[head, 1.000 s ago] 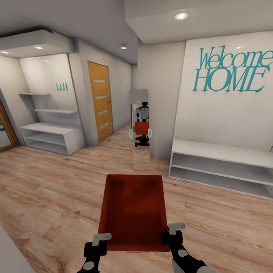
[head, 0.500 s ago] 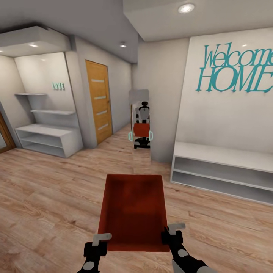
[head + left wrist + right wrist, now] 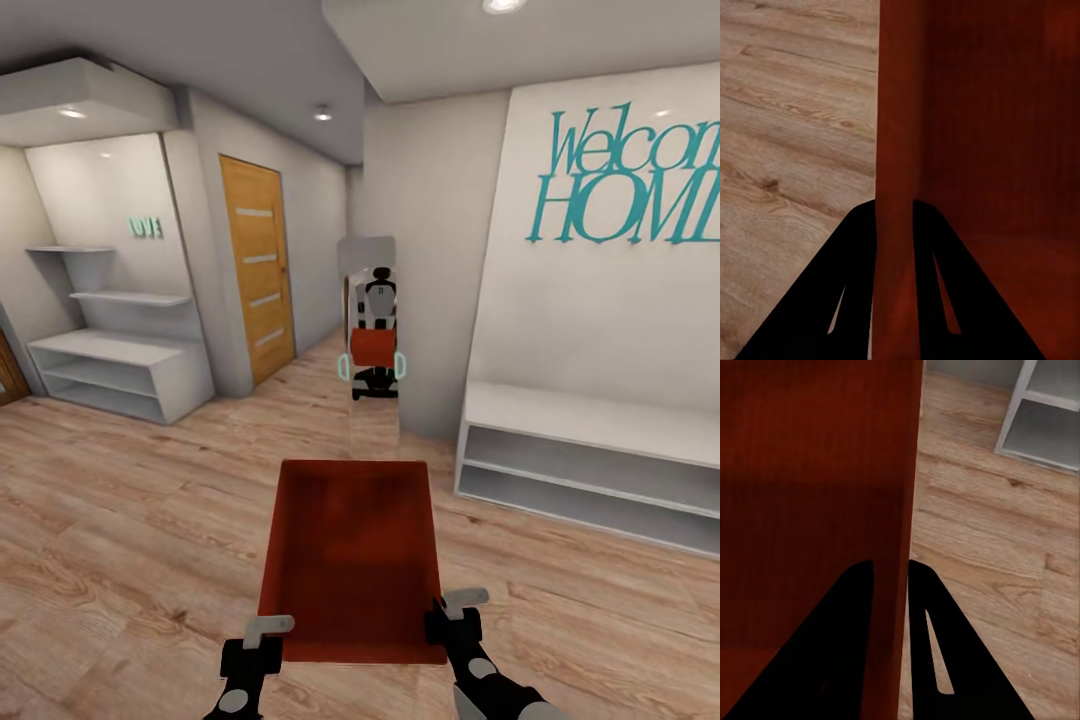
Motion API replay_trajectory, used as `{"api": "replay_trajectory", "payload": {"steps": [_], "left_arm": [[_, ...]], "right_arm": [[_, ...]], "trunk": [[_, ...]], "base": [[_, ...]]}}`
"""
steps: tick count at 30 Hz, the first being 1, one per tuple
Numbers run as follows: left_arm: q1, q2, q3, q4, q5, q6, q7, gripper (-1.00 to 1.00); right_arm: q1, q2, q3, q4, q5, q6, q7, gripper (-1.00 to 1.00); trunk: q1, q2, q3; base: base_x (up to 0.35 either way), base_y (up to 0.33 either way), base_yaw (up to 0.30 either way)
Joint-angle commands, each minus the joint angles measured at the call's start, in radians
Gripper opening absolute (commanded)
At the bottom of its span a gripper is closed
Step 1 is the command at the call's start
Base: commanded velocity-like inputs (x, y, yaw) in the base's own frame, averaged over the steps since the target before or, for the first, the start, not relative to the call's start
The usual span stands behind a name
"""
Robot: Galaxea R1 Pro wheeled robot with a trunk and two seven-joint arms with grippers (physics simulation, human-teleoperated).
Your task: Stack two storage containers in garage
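Between the arms, the bin (image 3: 350,560) hangs over plank floor (image 3: 130,520), left pincer (image 3: 262,640) and right pincer (image 3: 452,615) each pinching a thin side wall; jolts could slip it.

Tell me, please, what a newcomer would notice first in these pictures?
The orange-red bin held out front, left gripper and right gripper each pinching a side wall. Then the teal lettering on the right wall, and the mirror ahead reflecting the robot.
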Motion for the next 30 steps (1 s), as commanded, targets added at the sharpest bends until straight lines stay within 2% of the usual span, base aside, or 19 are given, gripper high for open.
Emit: {"api": "replay_trajectory", "payload": {"steps": [1, 9, 30], "left_arm": [[-0.001, 0.000, 0.015, -0.029, 0.015, -0.054, 0.010, -1.00], [-0.001, 0.000, 0.015, -0.029, 0.014, -0.054, 0.010, -1.00], [-0.001, -0.001, 0.015, -0.029, 0.015, -0.054, 0.010, -1.00]], "right_arm": [[0.000, -0.006, -0.040, 0.002, -0.025, -0.008, -0.039, -1.00], [0.000, -0.006, -0.040, 0.002, -0.024, -0.008, -0.039, -1.00], [0.000, -0.006, -0.040, 0.002, -0.025, -0.008, -0.038, -1.00]], "trunk": [[0.001, -0.001, -0.001], [0.001, -0.001, -0.001], [0.001, -0.001, -0.001]], "base": [[0.322, 0.000, 0.000], [0.322, 0.000, 0.080], [0.322, 0.000, 0.262]]}}
